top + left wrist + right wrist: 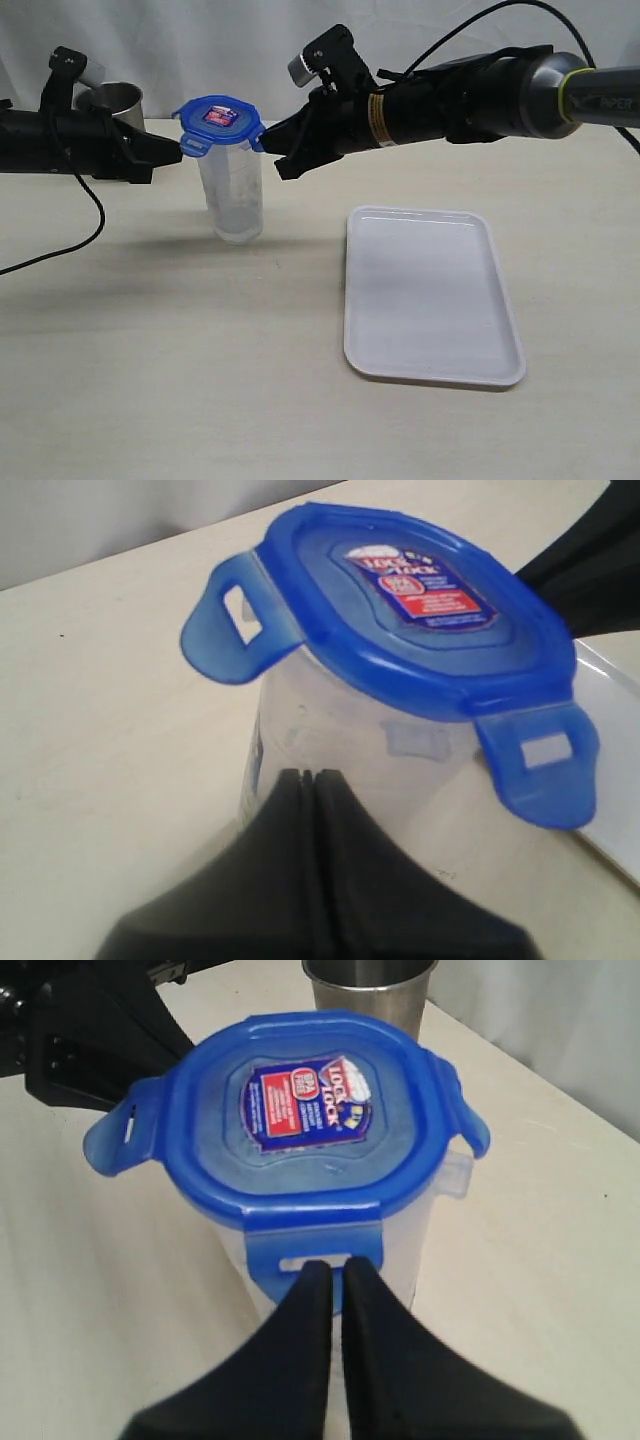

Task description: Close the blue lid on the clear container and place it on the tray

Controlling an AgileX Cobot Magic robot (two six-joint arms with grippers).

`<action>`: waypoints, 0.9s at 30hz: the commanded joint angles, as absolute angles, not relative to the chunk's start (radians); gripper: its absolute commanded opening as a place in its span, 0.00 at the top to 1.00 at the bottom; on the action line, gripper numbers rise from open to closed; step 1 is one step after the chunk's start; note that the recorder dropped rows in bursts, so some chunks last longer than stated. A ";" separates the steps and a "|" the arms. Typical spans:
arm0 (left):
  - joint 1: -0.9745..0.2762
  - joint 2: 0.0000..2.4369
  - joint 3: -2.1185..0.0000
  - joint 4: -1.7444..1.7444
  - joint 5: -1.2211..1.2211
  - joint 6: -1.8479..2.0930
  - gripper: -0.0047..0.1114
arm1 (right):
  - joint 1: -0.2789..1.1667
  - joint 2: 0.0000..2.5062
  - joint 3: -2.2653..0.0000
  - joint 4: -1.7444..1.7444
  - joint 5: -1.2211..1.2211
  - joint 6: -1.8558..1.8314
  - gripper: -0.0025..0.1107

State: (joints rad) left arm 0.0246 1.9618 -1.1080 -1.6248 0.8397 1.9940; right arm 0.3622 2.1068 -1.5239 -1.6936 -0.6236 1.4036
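The clear container (232, 195) stands upright on the table, left of the tray (430, 295). The blue lid (218, 116) sits on its rim, and some of its flaps still stick outward. From the left, my left gripper (178, 147) is shut, its tip at the container wall (330, 740) just below the lid (400, 610). From the right, my right gripper (266, 140) is shut, with nothing between its fingers. In the right wrist view its tip (336, 1265) is at the lid flap (315, 1250) facing it. The tray holds nothing.
A grey steel cup (115, 100) stands behind the left arm, further back than the container and to its left; it also shows in the right wrist view (370, 985). Black cables trail from both arms. A pale curtain hangs along the back.
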 commanded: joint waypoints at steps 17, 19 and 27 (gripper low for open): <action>0.023 1.962 -1.107 -1.653 0.844 1.999 0.96 | 0.364 2.106 -1.522 -1.684 -0.392 1.341 0.94; 0.023 1.962 -1.107 -1.653 0.844 1.999 0.96 | 0.364 2.109 -1.522 -1.666 -0.402 1.329 0.94; 0.023 1.962 -1.107 -1.653 0.842 1.999 0.96 | 0.364 2.111 -1.522 -1.543 -0.494 1.235 0.94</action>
